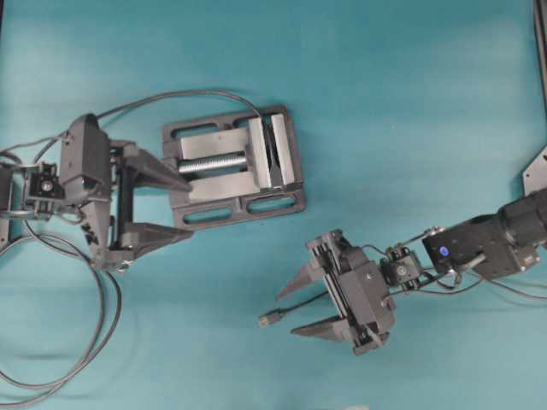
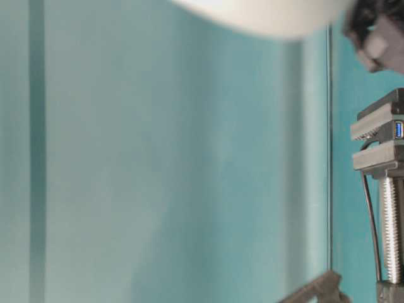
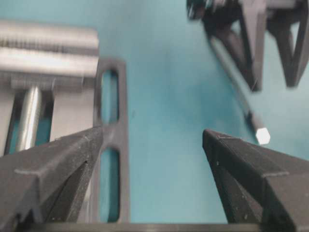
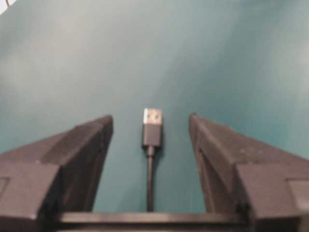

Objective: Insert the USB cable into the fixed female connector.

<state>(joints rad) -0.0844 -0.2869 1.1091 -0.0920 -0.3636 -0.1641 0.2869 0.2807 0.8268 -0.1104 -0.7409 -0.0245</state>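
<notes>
The USB cable lies loose on the teal table, its dark plug pointing away from the wrist. The right gripper is open, with a finger on each side of the plug and touching nothing. From overhead the plug sits just off the right gripper fingertips. The fixed female connector shows its blue socket, clamped in the vise. My left gripper stands open and empty at the left end of the vise. In the left wrist view the left gripper frames bare table, and the plug lies off to the right.
A dark cable runs from the left arm's side over to the vise jaws. Thicker cable loops lie at the lower left. The vise screw hangs below the socket at table level. A metal bracket sits at the right edge.
</notes>
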